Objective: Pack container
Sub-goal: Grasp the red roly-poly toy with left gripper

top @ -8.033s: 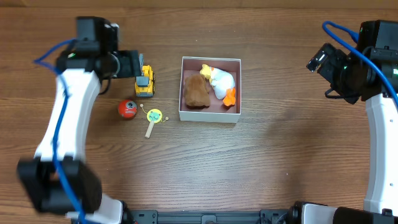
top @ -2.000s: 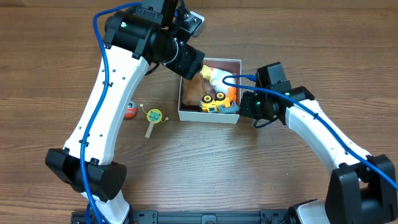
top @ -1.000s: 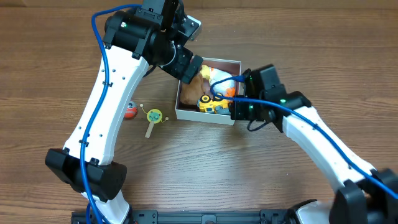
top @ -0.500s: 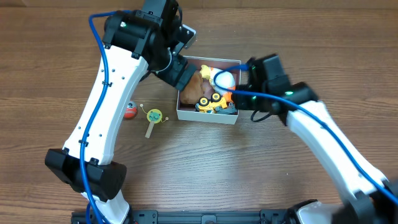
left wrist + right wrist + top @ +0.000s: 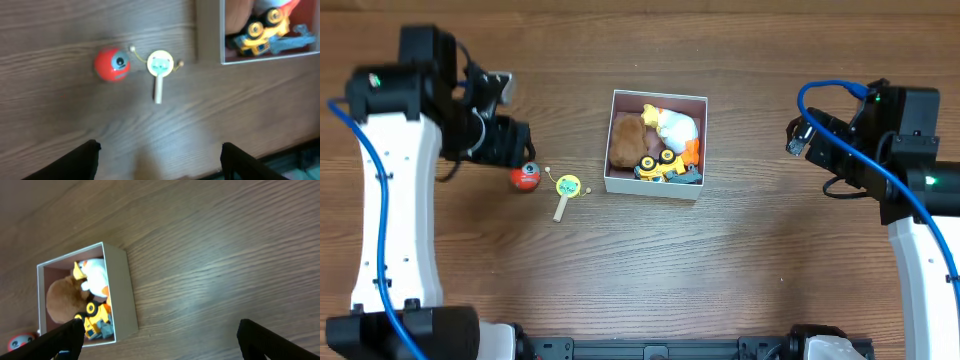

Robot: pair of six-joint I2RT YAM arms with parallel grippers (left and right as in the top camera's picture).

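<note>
We find three toys (image 5: pixel 660 163) in the container (image 5: pixel 655 187), the red ball (image 5: pixel 525 176) and yellow rattle (image 5: pixel 566 190) unpacked on the bench (image 5: pixel 720 280), the left tool (image 5: pixel 510 145) and right tool (image 5: pixel 807 140) wide, empty.

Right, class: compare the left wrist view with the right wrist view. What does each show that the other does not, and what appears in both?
Only the left wrist view shows the yellow rattle, lying beside the red ball. Only the right wrist view shows the whole container and its brown plush and white plush in full. Both show the yellow truck in the container and the ball, though the right wrist view catches just part of it.
</note>
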